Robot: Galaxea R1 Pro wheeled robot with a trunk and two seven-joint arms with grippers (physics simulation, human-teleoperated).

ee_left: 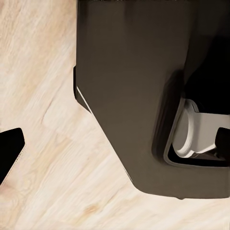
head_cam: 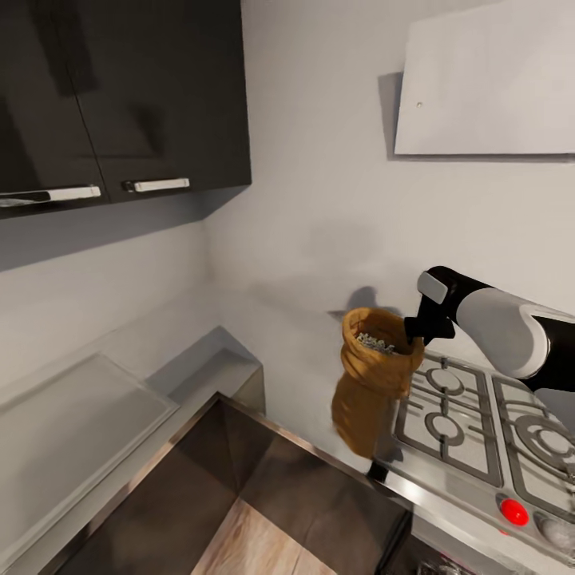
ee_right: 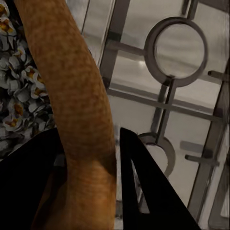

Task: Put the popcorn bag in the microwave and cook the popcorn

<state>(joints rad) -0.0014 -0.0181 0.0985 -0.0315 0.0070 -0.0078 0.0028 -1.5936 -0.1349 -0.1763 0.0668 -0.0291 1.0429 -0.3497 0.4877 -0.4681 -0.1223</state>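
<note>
- While the right gripper point(head_cam: 417, 329) pinches its rolled rim, the popcorn bag point(head_cam: 372, 377) hangs mid-frame, popcorn point(head_cam: 375, 343) inside.
- Beneath: stove grates point(head_cam: 471, 419), grey tabletop point(head_cam: 263, 335).
- Left gripper: cannot tell.

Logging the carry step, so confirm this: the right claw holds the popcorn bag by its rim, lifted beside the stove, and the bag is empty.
Not quite: the bag is not empty. The right claw does hold the popcorn bag by its rim, lifted beside the stove, but pale popcorn fills the inside. The right wrist view shows it best, and the head view shows it in the bag's open mouth.
</note>
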